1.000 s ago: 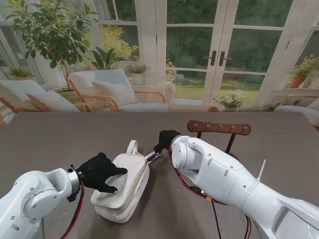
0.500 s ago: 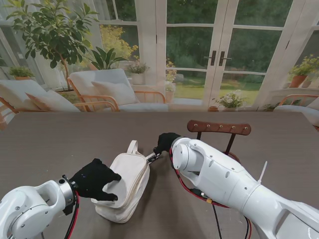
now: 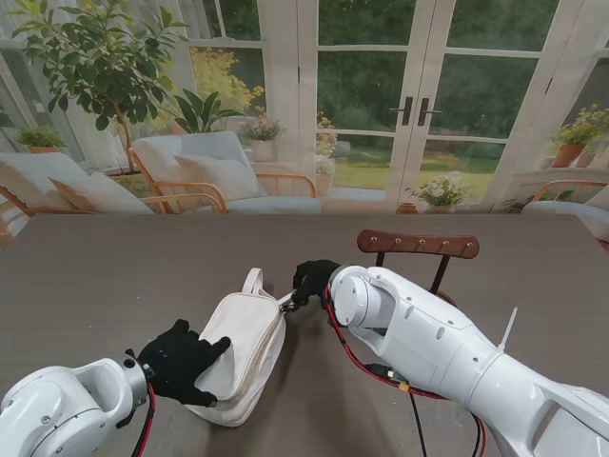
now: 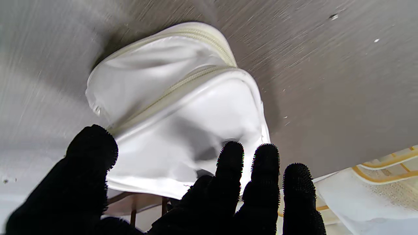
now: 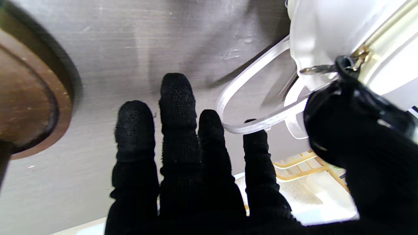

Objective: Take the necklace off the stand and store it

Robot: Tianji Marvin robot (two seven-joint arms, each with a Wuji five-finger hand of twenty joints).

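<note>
The necklace is nowhere visible — likely already inside the white zip pouch [image 3: 240, 354]; the wooden stand [image 3: 419, 245] hangs bare. The left hand [image 3: 179, 362] steadies the pouch, fingers apart; the right hand [image 3: 312, 278] is at the zipper pull [image 5: 318, 69] — closing remains.

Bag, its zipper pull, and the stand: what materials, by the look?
White bag: smooth faux leather or coated fabric, probably; soft sheen, it dents and folds. Zipper pull: metal, brassy shine. Necklace stand: dark stained wood with a satin finish; small pale studs along the bar, material unclear.
</note>
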